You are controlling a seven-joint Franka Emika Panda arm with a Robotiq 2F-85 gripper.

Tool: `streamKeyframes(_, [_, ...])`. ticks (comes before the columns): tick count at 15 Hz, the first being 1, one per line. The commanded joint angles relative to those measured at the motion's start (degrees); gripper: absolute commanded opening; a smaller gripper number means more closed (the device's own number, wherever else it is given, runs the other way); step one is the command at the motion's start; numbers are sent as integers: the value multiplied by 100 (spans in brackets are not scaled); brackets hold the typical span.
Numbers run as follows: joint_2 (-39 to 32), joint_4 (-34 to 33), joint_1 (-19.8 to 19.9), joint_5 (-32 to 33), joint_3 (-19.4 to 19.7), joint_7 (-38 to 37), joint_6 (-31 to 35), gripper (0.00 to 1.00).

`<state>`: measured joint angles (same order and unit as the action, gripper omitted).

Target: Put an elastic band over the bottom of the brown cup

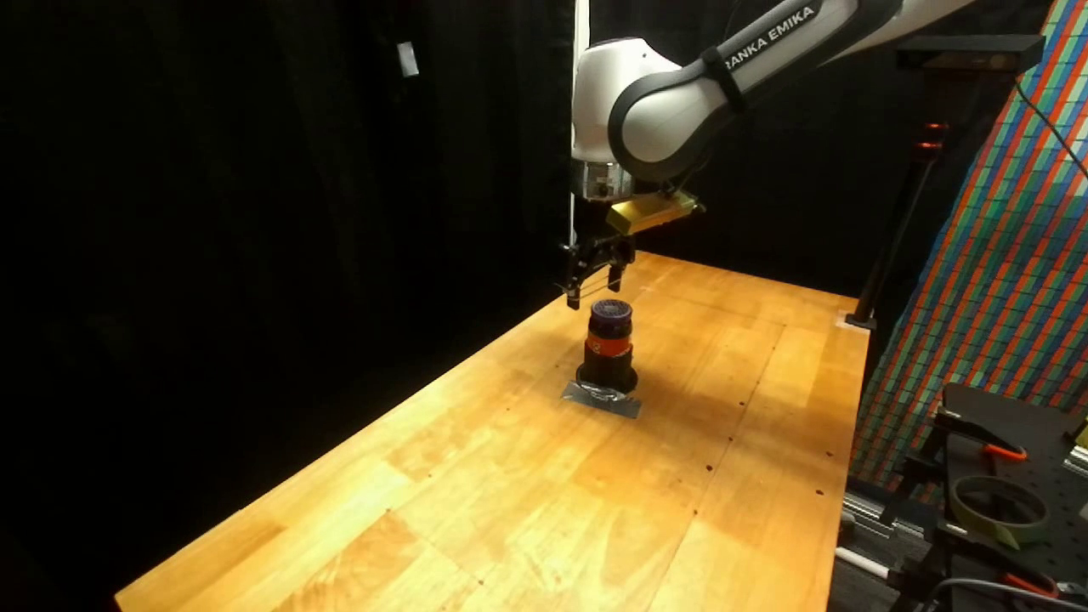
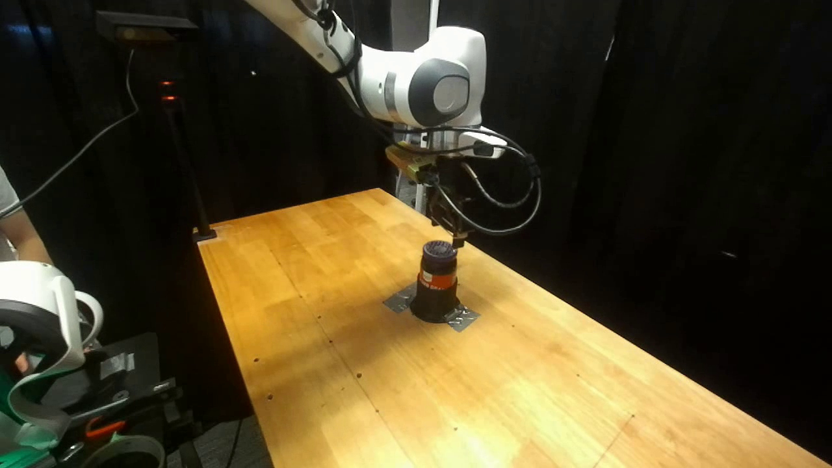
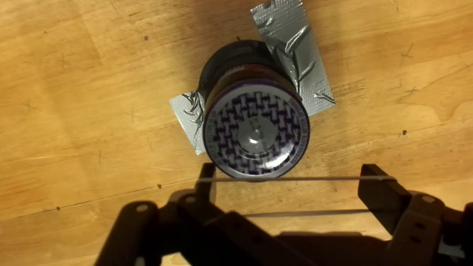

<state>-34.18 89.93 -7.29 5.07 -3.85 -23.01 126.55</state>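
Observation:
The brown cup (image 1: 609, 345) is a dark cylinder with an orange-red stripe. It stands upright in a black flared base (image 1: 607, 372) and also shows in an exterior view (image 2: 437, 279). In the wrist view its purple-and-grey patterned top (image 3: 257, 129) faces up. My gripper (image 1: 594, 296) is open, pointing down, above and beside the cup top. A thin elastic band (image 3: 295, 178) is stretched around both fingers, in two strands. In the wrist view the gripper (image 3: 289, 171) has the cup beyond the band, nearer the left finger. Whether the band touches the cup cannot be told.
Grey tape strips (image 3: 295, 48) (image 2: 400, 299) fix the base to the wooden table (image 1: 544, 510). A camera stand (image 1: 888, 229) rises at the far table corner. A cart with a tape roll (image 1: 1000, 508) stands beside the table. Cables (image 2: 530, 188) loop around the wrist.

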Motion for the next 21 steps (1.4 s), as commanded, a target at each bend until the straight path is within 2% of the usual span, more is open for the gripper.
streamKeyframes(1, [-374,-493,-111,-160,196,68,-155,100])
streamKeyframes(9, [-700,-767,-108,-162,294,106,-432,100])
streamKeyframes(17, [-633,-903,59,-578,130,679,-1747,100])
streamKeyframes(21, [-516,-789,99,-659,122,953,-2037,100])
